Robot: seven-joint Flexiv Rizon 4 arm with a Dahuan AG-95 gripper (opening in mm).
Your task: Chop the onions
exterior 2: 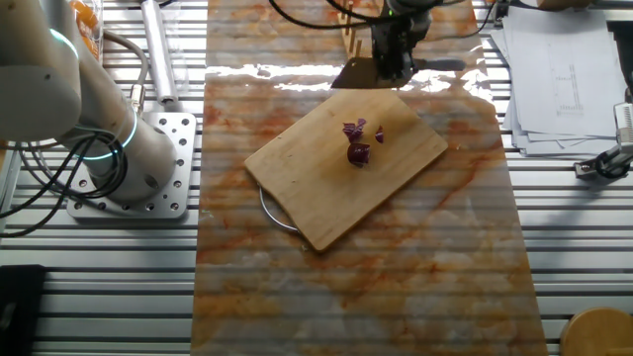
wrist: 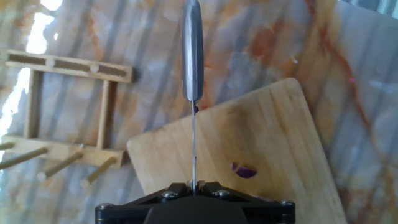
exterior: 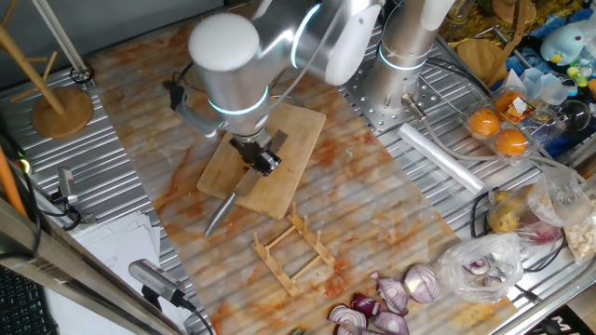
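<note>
Two jaws are seen pressed together on a knife (wrist: 192, 56), whose thin blade runs edge-on from the gripper (wrist: 193, 186) toward 12 o'clock in the hand view, its handle reaching past the edge of the cutting board (wrist: 249, 149) and over the marbled bench (wrist: 93, 31). Only one onion piece (wrist: 244, 170) is shown in that view, at about 4 o'clock of the blade's middle and apart from it. In the other fixed view the onions (exterior 2: 360, 143) are seen as a small cluster near the middle of the cutting board (exterior 2: 346, 168), well apart from the gripper (exterior 2: 393, 59) at the board's 12 o'clock edge.

Several faults can be foreseen. If the blade were lowered as it now lies, the bench or board edge would probably be struck and the onions missed. Small loose pieces may be pushed aside or flicked off the board. A wooden rack (wrist: 68, 112) stands near at 9 o'clock and could be clipped by a sideways swing.
</note>
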